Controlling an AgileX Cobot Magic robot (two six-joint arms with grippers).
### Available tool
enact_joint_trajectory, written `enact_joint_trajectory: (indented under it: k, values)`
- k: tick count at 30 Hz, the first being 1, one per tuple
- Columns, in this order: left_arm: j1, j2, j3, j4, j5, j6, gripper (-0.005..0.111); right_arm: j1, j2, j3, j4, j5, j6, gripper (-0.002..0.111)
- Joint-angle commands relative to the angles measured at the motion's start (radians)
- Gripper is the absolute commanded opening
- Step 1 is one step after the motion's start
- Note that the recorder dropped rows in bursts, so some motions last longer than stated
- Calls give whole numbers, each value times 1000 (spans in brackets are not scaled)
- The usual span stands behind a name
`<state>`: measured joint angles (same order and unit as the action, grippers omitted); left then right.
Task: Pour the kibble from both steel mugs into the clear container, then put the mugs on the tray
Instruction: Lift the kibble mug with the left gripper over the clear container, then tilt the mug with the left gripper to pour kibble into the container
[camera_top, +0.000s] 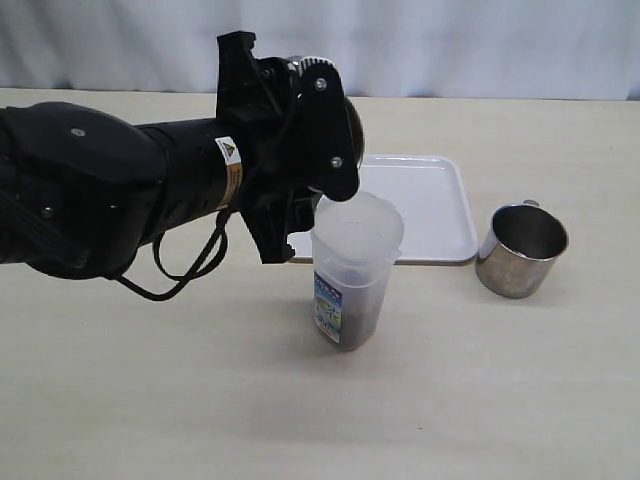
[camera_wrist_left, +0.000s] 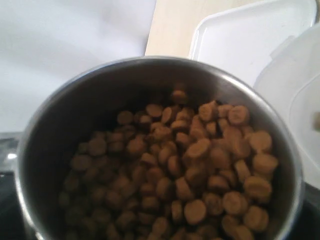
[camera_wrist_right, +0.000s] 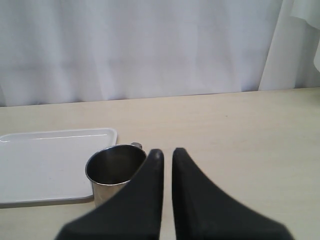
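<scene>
Kibble (camera_wrist_left: 200, 170): small round brown pellets heaped inside a shiny steel mug (camera_wrist_left: 100, 90).

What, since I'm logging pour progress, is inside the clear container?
Kibble lies as a dark layer in the bottom of the clear container; above it looks empty. Its label covers part of the layer, and the left arm hides part of the rim.

Mug (camera_wrist_left: 100, 100) rim partly cropped; left jaws hidden.
</scene>
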<state>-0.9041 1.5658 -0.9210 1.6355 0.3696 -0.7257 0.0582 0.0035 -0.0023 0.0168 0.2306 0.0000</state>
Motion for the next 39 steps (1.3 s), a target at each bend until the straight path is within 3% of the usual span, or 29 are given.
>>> enact_joint_trajectory:
  k: [1,21,31,39]
  values:
    - [-4,18,-11,5,15,51,0,-1,-4,2,4,3,-11,5]
    - [-4,38,-11,109,32,51,0,-1,-4,2,4,3,-11,5]
    - [-87,38,-11,109,141,160,0,-1,-4,2,4,3,-11,5]
    - [-90,38,-11,109,176,205,0,-1,-4,2,4,3,-11,5]
